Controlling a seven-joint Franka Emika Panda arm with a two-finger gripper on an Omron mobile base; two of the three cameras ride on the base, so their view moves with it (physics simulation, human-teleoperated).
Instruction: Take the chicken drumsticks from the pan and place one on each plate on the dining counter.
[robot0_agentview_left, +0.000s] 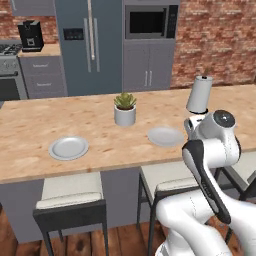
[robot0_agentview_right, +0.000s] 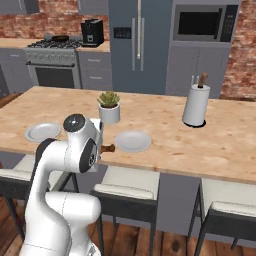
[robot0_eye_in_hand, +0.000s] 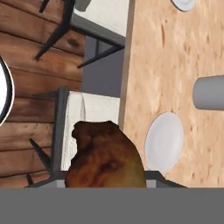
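the gripper (robot0_agentview_right: 106, 148) is clamped on a chicken drumstick (robot0_eye_in_hand: 105, 157), held over the near edge of the dining counter (robot0_agentview_left: 30, 125), just short of the nearer plate (robot0_agentview_right: 132, 141). the other plate (robot0_agentview_left: 68, 148) lies further left. a potted plant (robot0_agentview_left: 125, 108) stands between them, a paper towel roll (robot0_agentview_right: 195, 105) to the right, stools (robot0_agentview_left: 72, 197) below.

The dining counter (robot0_agentview_right: 165, 145) has lots of bare wood. The plant pot (robot0_agentview_right: 109, 113) stands just behind the near plate (robot0_agentview_right: 132, 141). The paper towel roll (robot0_agentview_right: 195, 105) stands far right.
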